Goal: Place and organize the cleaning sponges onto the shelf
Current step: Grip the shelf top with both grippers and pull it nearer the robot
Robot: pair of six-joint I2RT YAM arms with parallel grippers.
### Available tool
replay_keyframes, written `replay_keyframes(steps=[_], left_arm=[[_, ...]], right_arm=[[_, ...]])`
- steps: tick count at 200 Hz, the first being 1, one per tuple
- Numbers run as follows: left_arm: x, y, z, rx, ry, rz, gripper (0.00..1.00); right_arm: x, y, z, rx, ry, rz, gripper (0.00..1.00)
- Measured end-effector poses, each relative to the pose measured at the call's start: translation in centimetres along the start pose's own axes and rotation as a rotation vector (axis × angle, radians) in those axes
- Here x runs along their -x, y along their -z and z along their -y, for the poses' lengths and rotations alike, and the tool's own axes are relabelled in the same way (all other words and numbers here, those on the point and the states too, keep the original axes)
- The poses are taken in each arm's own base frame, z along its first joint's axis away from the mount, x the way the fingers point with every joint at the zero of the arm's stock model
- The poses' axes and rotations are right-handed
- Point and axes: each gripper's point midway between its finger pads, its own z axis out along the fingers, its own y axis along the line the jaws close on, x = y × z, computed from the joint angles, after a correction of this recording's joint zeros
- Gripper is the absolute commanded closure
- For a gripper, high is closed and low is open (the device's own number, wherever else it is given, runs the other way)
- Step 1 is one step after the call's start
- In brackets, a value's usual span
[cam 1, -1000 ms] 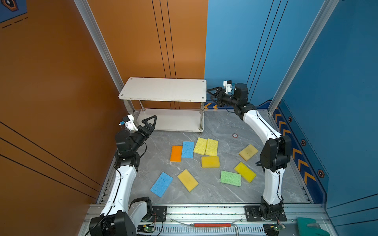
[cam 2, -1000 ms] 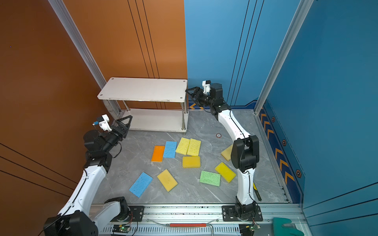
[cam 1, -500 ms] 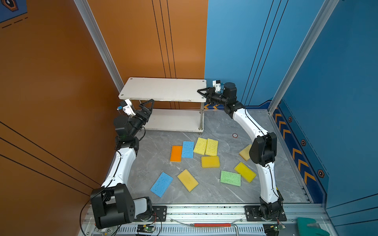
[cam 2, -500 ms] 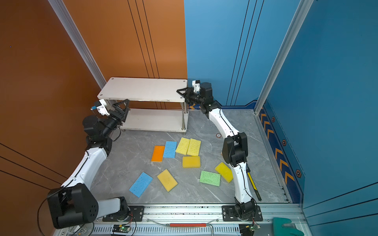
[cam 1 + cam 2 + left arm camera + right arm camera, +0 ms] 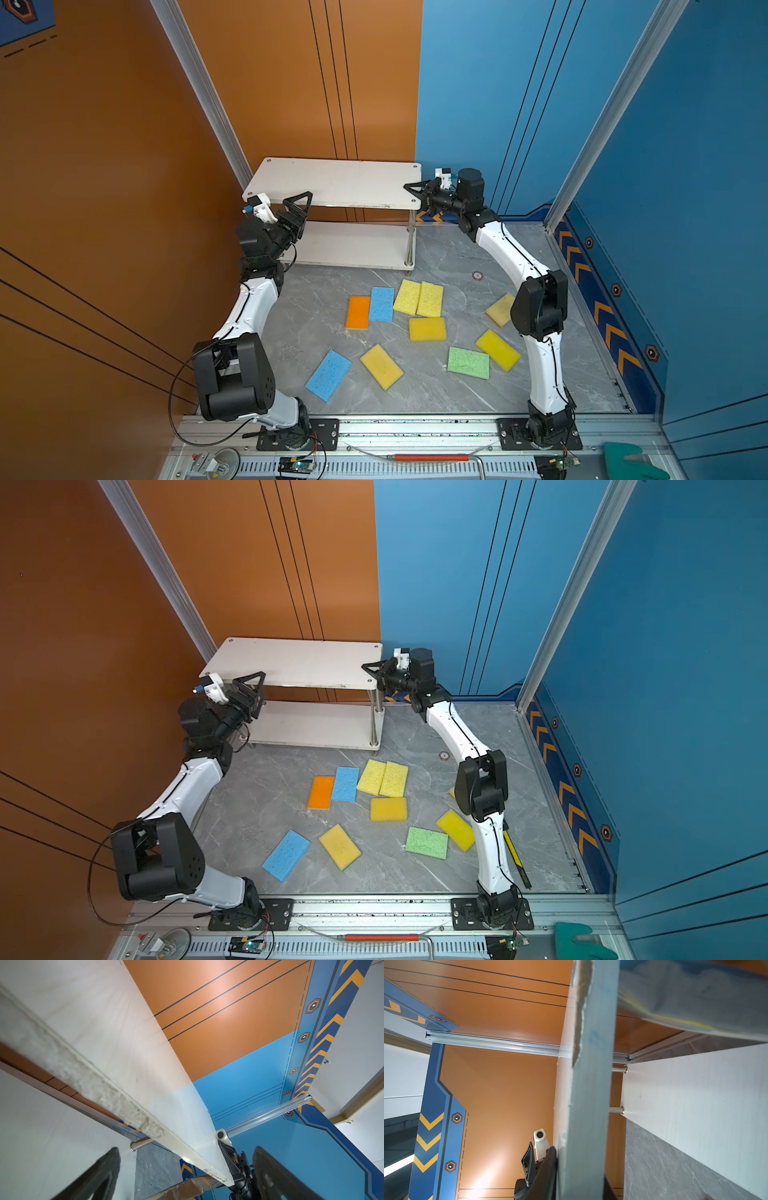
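Observation:
The shelf (image 5: pixel 340 183) (image 5: pixel 299 658) stands at the back, both white boards bare. My right gripper (image 5: pixel 415 195) (image 5: pixel 372 673) is shut on the right end of its top board; in the right wrist view the board's edge (image 5: pixel 591 1084) fills the gap at my right gripper (image 5: pixel 579 1172). My left gripper (image 5: pixel 301 210) (image 5: pixel 254 688) (image 5: pixel 187 1149) is open and straddles the board's left end (image 5: pixel 104 1043) without pinching it. Several cleaning sponges lie flat on the grey floor, among them an orange one (image 5: pixel 358 312), a blue one (image 5: pixel 381 304), a green one (image 5: pixel 468 363) and a yellow one (image 5: pixel 427 329).
Orange and blue walls close in behind and beside the shelf. The pale tan sponge (image 5: pixel 500 309) lies partly behind my right arm's elbow. A red-handled tool (image 5: pixel 428 457) and a teal object (image 5: pixel 631 461) rest on the front rail. A yellow strip (image 5: pixel 517 860) lies by the right arm's base.
Both arms swung in to the shelf's top board. The right gripper reached its right end and closed on it. The left gripper rose to the left end, still open.

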Motion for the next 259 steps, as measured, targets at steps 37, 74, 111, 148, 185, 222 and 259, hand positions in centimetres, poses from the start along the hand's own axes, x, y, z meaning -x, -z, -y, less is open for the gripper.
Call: replay_keyframes(steps=[37,74,111,148,185,222,259], left_arm=[[-0.7,0.7,1.6,-0.026,-0.012,0.003,0.01],[-2.3,0.1,2.6,-0.046,-0.008,-0.025,0.02],[-4.5,-0.5,3.4,-0.065,-0.002,-0.066,0.02],[-6.0,-0.4,4.4,-0.079,-0.008,-0.096,0.02],[-6.4,-0.1,5.0,-0.078,-0.044,-0.106,0.02],[-5.7,0.7,3.8,-0.034,-0.110,-0.091,0.01],[-4.1,1.3,0.2,0.066,-0.205,-0.080,0.09]], right_arm=[[0.2,3.6,0.3,-0.031,-0.041,0.009,0.89],[2.5,9.0,1.0,-0.055,-0.063,0.035,0.89],[4.9,15.0,1.7,-0.079,-0.062,0.085,0.89],[6.5,20.6,1.8,-0.109,-0.059,0.140,0.88],[7.1,23.3,2.5,-0.121,-0.066,0.160,0.87],[6.8,22.8,2.8,-0.122,-0.059,0.149,0.87],[6.5,22.4,2.7,-0.122,-0.058,0.142,0.87]])
